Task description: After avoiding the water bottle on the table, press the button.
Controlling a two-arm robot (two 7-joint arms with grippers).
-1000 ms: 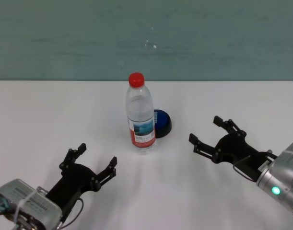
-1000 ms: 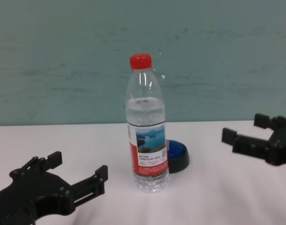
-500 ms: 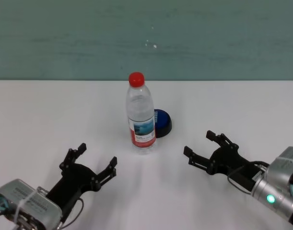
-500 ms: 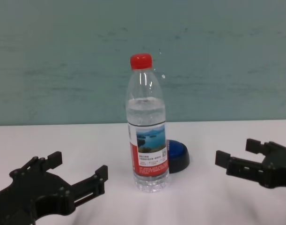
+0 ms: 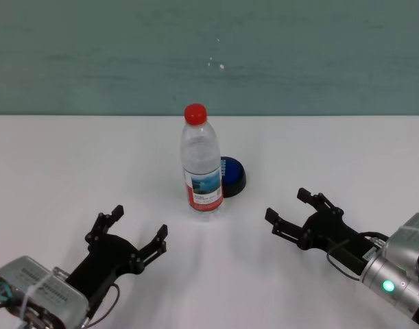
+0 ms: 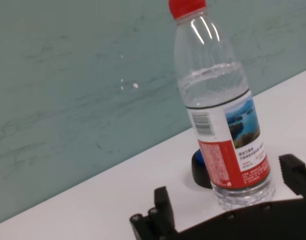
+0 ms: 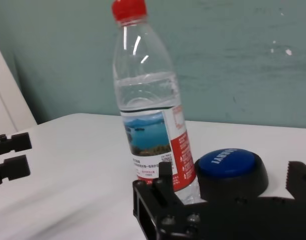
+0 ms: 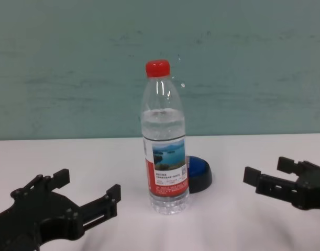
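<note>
The water bottle (image 5: 200,164) stands upright at the middle of the white table (image 5: 72,164), red cap on top. It also shows in the chest view (image 8: 165,146), the left wrist view (image 6: 220,110) and the right wrist view (image 7: 150,105). The blue button (image 5: 232,175) on its black base sits just behind and right of the bottle, partly hidden by it; it also shows in the chest view (image 8: 199,172) and the right wrist view (image 7: 228,167). My right gripper (image 5: 289,211) is open and empty, right of the bottle and nearer than the button. My left gripper (image 5: 134,233) is open and empty at the front left.
A teal wall (image 5: 209,55) runs behind the table's far edge. In the right wrist view the left gripper's fingertips (image 7: 10,155) show far off.
My right gripper came down a little and shifted slightly sideways over the second. The left arm, bottle and button have not moved.
</note>
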